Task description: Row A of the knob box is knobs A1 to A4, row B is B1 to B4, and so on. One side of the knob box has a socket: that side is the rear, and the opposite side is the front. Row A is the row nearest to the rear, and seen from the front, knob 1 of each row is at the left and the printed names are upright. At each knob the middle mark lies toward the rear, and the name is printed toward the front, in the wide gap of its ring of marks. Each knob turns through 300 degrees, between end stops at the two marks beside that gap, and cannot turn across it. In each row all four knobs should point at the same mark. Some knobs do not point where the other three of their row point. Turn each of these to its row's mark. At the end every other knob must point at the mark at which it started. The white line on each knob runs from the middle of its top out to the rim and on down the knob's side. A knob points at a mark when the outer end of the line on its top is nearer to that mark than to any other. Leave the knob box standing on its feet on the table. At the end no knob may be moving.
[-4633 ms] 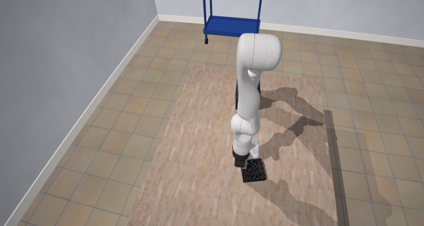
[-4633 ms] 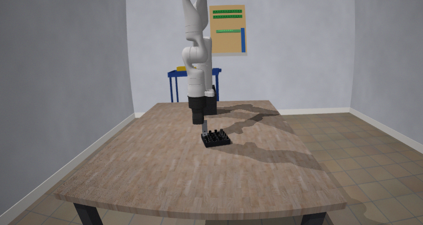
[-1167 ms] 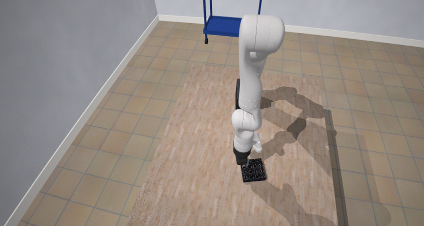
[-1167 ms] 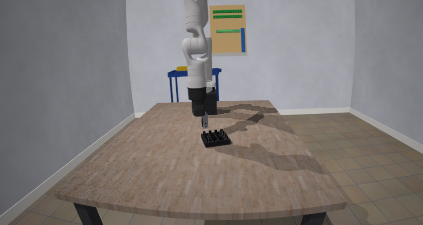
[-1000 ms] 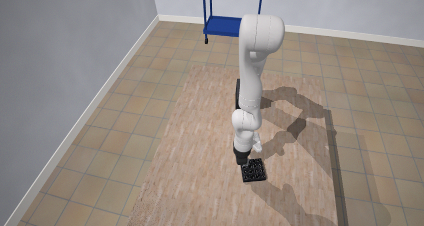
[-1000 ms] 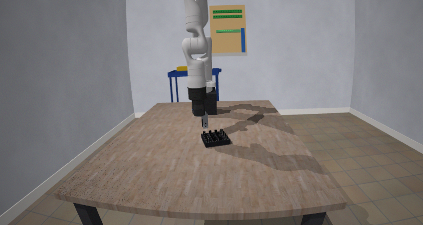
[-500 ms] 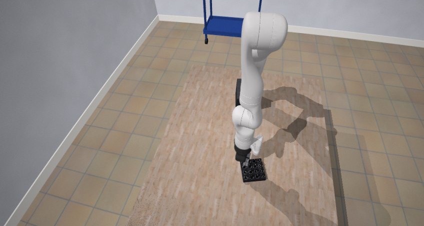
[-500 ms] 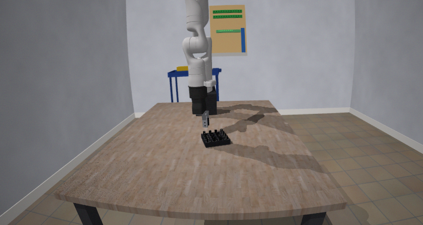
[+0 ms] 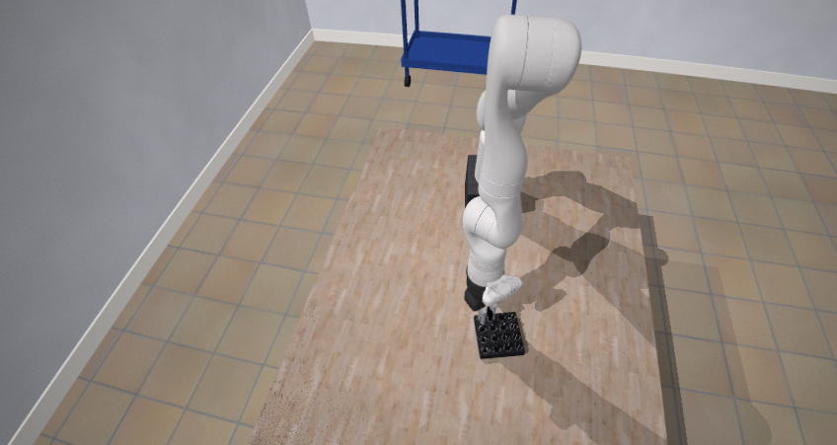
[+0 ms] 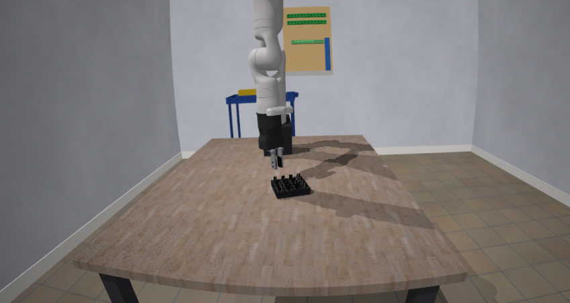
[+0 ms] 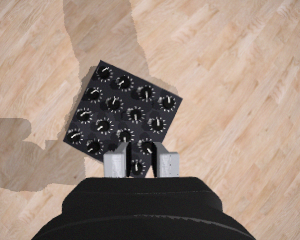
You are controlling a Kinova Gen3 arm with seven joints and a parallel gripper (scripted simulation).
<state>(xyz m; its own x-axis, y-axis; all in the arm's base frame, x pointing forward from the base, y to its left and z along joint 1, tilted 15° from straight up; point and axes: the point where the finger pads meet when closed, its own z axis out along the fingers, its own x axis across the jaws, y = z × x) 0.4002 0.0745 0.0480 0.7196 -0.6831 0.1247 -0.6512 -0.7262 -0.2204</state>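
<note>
- So my hand (image 9: 487, 319) (image 10: 277, 167) (image 11: 141, 154) is hanging over the knob box (image 9: 501, 356) (image 10: 294, 193) (image 11: 175, 97), fingers part-open and gripping nothing. In the exterior view I'm seeing air between tips and knobs.
- The box is sitting upright on the table (image 9: 381, 323) (image 10: 240, 224) (image 11: 240, 100). Taking 12 as the top of the wrist view, most of it is spreading out toward 11 from my fingertips.
- The corner knob (image 11: 136, 166) is showing in the gap between my fingers, down at 6. I'm not naming it, since I'm not spotting the socket or reading the labels.
- Handling-wise I'm guessing the knobs are hard, smooth and slim, so I'm planning on a light, square pinch across opposite sides, low enough for real bite but not scraping the panel.
- They're standing close together, so I'm keeping my opening modest; fat fingers could be nudging a neighbour that has to stay put.
- I'm expecting a firm twist with solid end stops, never across the gap.
- The box is looking fairly light to me, so off-centre turning might be dragging it round. I'm thinking wrist axis dead over the knob, no sideways push, no lifting.
</note>
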